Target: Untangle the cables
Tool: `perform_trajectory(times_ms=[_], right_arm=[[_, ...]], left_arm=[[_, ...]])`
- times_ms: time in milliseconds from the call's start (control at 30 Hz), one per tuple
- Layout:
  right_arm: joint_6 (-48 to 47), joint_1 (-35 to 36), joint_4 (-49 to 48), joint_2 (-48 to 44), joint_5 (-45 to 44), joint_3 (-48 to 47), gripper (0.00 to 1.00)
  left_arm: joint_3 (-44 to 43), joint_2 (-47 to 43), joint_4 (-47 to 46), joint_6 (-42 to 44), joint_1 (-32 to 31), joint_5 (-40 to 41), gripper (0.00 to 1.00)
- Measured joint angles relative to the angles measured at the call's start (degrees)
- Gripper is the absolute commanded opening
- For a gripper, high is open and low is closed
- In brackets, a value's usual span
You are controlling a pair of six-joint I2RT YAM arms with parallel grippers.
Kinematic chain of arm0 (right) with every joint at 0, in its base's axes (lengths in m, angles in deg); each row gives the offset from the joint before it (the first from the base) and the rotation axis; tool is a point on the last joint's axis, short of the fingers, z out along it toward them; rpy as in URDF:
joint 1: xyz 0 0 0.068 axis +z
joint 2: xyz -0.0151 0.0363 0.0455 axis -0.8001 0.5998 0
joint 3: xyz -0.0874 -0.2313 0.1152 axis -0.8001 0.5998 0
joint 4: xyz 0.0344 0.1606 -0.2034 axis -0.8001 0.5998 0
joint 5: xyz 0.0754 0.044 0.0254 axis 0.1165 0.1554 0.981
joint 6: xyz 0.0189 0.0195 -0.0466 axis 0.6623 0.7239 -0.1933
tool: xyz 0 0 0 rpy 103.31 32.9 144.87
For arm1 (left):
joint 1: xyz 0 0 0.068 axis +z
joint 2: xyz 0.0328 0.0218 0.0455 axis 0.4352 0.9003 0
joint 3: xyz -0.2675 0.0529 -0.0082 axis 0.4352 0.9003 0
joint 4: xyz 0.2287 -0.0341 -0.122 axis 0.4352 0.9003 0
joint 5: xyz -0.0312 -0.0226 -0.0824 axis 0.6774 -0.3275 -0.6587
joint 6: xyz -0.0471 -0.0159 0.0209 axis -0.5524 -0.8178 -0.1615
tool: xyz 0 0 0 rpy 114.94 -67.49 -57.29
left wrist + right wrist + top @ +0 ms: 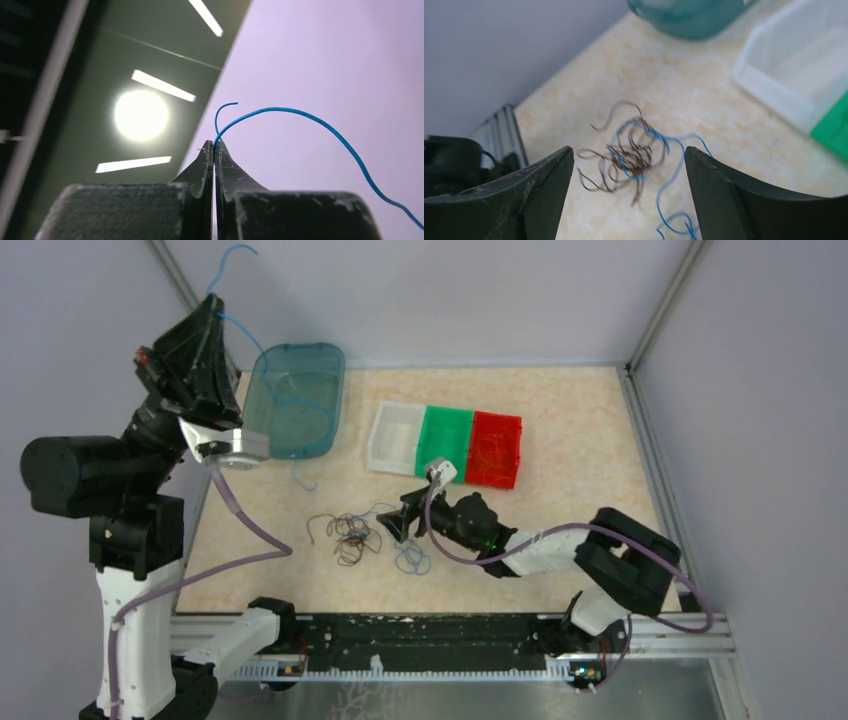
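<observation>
A tangle of thin brown cables point(350, 535) mixed with blue wire point(408, 555) lies on the table; it shows in the right wrist view point(634, 155) ahead of the jaws. My right gripper point(388, 527) is open and empty, low beside the tangle, its fingers point(544, 185) apart. My left gripper point(212, 308) is raised high at the far left, shut on a blue cable point(280, 112) that arcs away from its tips point(214, 146) and hangs down toward the teal bin point(295, 400).
A row of small bins stands behind the tangle: white point(398, 437), green point(446, 440), red point(496, 448), the red one holding thin red-orange wires. A purple arm cable point(250, 525) drapes at the table's left edge.
</observation>
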Motion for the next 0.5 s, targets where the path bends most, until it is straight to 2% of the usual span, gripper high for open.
perform_trajectory(times_ms=[267,500], right_arm=[[-2.6,0.04,1.7,-13.62,4.96,-3.98,0.84],[-9.01,0.04,12.46,-21.84,5.57,-10.14,0.84]], left_arm=[[6.99,-3.21,11.52,-8.9,0.0,-7.19,0.0],[11.93,-5.68,17.16,-19.02,0.0,-11.93,0.0]])
